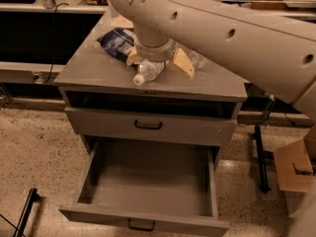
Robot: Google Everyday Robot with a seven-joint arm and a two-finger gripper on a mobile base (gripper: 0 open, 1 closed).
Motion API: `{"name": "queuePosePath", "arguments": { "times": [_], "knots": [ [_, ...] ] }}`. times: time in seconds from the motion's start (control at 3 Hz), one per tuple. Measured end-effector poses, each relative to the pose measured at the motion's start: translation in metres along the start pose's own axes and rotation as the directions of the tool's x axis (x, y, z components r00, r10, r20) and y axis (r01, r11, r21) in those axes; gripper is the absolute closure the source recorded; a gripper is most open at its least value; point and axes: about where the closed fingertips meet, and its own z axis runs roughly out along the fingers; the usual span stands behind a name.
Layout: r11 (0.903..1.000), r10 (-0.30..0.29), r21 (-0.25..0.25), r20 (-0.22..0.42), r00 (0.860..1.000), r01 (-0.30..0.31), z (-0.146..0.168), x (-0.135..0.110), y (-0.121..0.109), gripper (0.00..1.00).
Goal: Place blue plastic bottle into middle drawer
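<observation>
Grey cabinet top (94,75) carries everything. Gripper (158,67) low over middle of top, fingers spread wide. Bottle (149,71) lies on its side on top, between fingers, white cap pointing past fingertips toward front edge. Dark blue bag (117,42) lies flat behind gripper, to its left as seen, close against near finger. Clear plastic thing (197,59) just beyond other finger, partly hidden by arm; kind unclear. Cabinet stands on speckled floor (34,147).

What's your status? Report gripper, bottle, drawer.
Gripper open, straddling blue plastic bottle lying on cabinet top. Middle drawer pulled out. Path down looks unobstructed.
</observation>
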Motion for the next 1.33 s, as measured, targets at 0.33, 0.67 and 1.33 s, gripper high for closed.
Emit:
{"name": "queuePosePath", "arguments": {
  "times": [0.33,0.67,1.33],
  "knots": [
    [0.9994,-0.031,-0.014,-0.015,0.999,0.031,0.015,0.016,-0.022,0.00],
    [0.9987,-0.045,-0.025,-0.040,0.998,0.044,0.032,0.030,-0.041,0.00],
    [0.9966,-0.051,-0.068,-0.049,0.997,0.047,0.062,0.039,-0.056,0.18]
  ]
}}
